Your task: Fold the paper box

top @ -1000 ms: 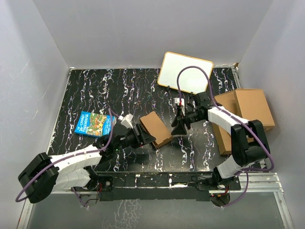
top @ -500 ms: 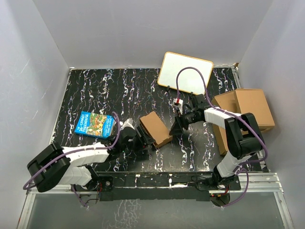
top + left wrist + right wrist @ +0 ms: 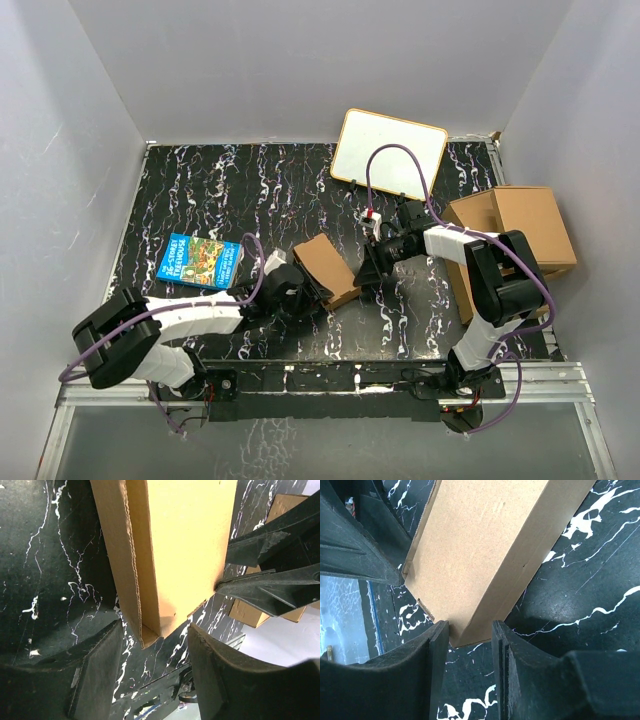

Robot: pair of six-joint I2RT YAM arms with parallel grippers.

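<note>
Currently the paper box (image 3: pixel 327 265) is lying between my two grippers. The left gripper (image 3: pixel 155 627) is straddling one corner, jaws parted and not touching. The right gripper (image 3: pixel 469 626) is hugging another corner; clamped or not, I cannot tell. I'm worrying that uneven squeezing skids or crushes it.

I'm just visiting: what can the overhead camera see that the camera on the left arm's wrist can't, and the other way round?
Only the overhead view shows the blue picture book, the whiteboard and both arms whole. Only the left wrist view shows the wavy cut edge of the paper box close up, with the left gripper open around its corner. Both show the box, the right gripper at it, and the black marbled table.
</note>
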